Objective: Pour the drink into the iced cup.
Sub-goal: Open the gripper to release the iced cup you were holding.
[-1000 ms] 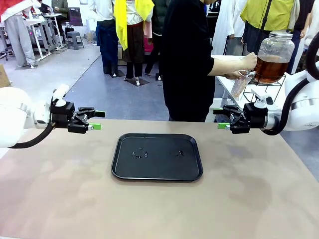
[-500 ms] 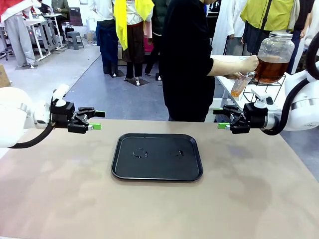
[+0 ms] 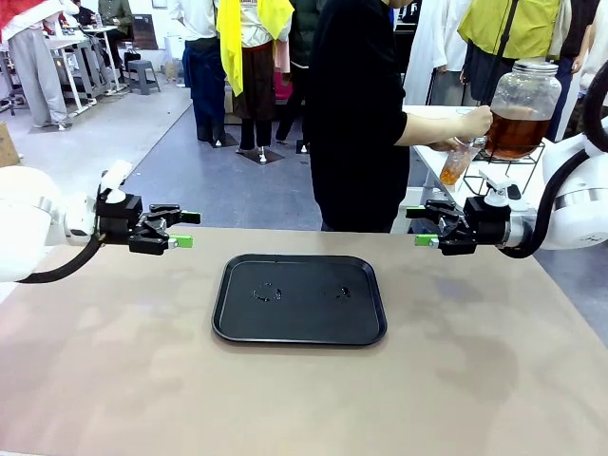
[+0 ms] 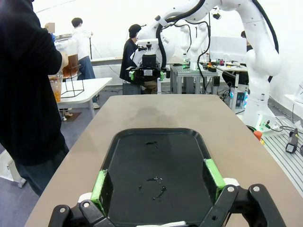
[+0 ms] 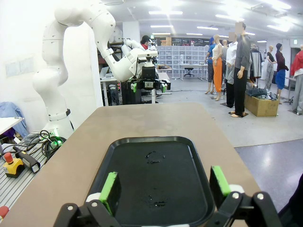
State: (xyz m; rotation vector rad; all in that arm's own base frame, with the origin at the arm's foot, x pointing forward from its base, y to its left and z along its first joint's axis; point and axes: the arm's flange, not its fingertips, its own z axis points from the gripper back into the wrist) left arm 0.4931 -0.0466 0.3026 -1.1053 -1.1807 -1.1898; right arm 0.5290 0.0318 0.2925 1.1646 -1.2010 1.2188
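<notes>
At the far right, a person in black holds a clear cup (image 3: 456, 160) under the spigot of a big glass jar (image 3: 523, 100). The jar holds the amber drink (image 3: 518, 128), and amber liquid shows in the cup's lower part. In the left wrist view the jar (image 4: 71, 59) and cup (image 4: 57, 90) appear at the left edge. My left gripper (image 3: 186, 229) hovers open above the table's left side with nothing between its fingers (image 4: 100, 184). My right gripper (image 3: 419, 226) hovers open on the right, below and in front of the cup, also with nothing in it (image 5: 164, 183).
A black tray (image 3: 220, 313) lies mid-table between the grippers, with a few wet marks on it. The jar stands on a wire stand (image 3: 494, 171) on a white side table behind my right arm. The person stands at the far edge, and others stand farther back.
Amber liquid has appeared in the bottom of the cup and risen a little. The person's hand shifted slightly at the spigot. Neither arm has moved.
</notes>
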